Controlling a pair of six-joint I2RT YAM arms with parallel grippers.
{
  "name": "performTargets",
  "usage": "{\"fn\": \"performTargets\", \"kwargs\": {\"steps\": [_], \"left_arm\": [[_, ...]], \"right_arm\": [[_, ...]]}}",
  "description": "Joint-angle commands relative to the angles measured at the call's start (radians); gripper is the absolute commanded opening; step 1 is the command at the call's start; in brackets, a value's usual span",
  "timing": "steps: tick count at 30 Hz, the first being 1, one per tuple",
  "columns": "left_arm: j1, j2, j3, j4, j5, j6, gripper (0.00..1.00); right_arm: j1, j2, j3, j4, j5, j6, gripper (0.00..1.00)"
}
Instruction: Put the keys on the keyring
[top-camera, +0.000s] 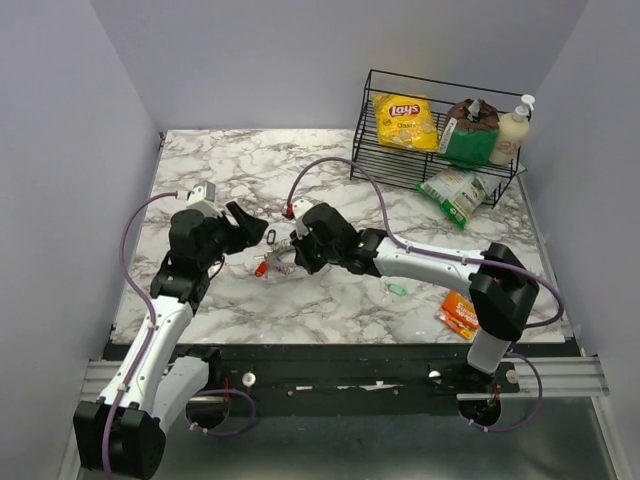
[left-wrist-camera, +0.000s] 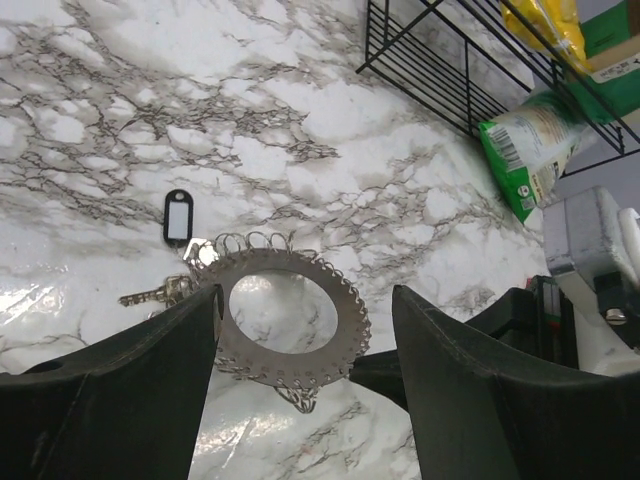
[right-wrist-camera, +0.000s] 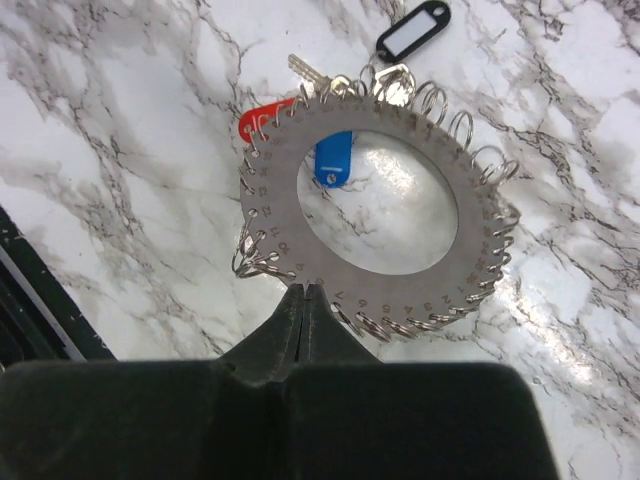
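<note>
At the near edge of the desk (top-camera: 330, 300) sit the arm bases. Beyond them the left fingers (top-camera: 243, 222) stand spread, facing the right fingers (top-camera: 296, 252), with the keyring (top-camera: 283, 262) between the two. A pale green key (top-camera: 397, 290) lies well apart from the ring, beside the right forearm.

From the left wrist, the released fingers (left-wrist-camera: 195, 330) frame the keyring (left-wrist-camera: 345, 325), which lies straight ahead, flat, with its hole facing up. A black tag (left-wrist-camera: 177, 215) lies beyond it.

From the right wrist, the fingers (right-wrist-camera: 303, 300) are clenched on the ring's near rim. A red key (right-wrist-camera: 258, 120) and a blue key (right-wrist-camera: 332, 160) seem hooked at its far-left rim. The green key is nearer the right arm, but only the left fingers are free to fetch it.
</note>
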Motion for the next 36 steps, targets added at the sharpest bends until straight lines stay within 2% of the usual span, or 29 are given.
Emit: {"fn": "performTargets", "kwargs": {"steps": [1,16,25,36], "left_arm": [[0.004,-0.029,-0.020,0.067,0.088,0.001,0.76],[-0.008,-0.062,-0.063,0.239,0.260,-0.026,0.70],[-0.060,-0.066,-0.065,0.311,0.323,-0.026,0.69],[-0.204,-0.028,-0.002,0.327,0.349,0.044,0.64]], "right_arm": [[-0.019,-0.083,-0.042,0.082,-0.064,-0.017,0.01],[-0.086,-0.310,-0.226,0.283,-0.238,-0.054,0.01],[-0.109,-0.367,-0.284,0.351,-0.339,-0.127,0.01],[-0.243,-0.499,-0.456,0.671,-0.617,-0.032,0.01]]}}
